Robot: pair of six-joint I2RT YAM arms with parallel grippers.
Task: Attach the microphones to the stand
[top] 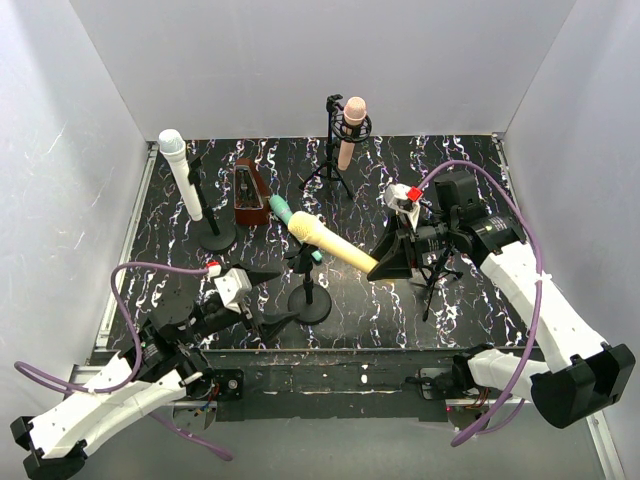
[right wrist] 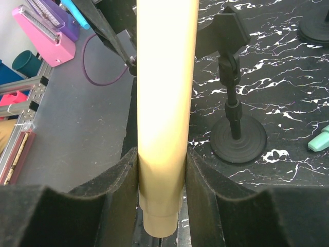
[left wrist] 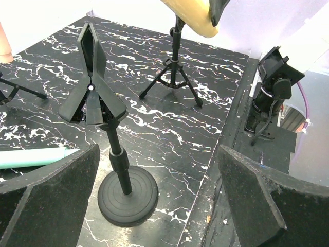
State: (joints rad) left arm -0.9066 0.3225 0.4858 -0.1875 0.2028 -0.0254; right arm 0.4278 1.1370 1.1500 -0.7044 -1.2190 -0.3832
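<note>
My right gripper point(top: 392, 262) is shut on the handle of a yellow microphone point(top: 333, 243), holding it tilted above the table with its head over the empty round-base stand point(top: 310, 296). In the right wrist view the yellow microphone point(right wrist: 164, 103) sits between my pads, with the stand's clip point(right wrist: 231, 31) to its right. My left gripper point(top: 262, 298) is open and empty just left of that stand point(left wrist: 127, 195). A teal microphone point(top: 290, 222) lies on the table. A white microphone point(top: 182, 175) and a pink microphone point(top: 350, 128) stand in their stands.
An empty tripod stand point(top: 435, 272) stands under the right arm and also shows in the left wrist view point(left wrist: 175, 77). A brown metronome-like object point(top: 250, 195) sits at the back left. White walls enclose the table. Pink and purple tools point(right wrist: 43, 31) lie off the table.
</note>
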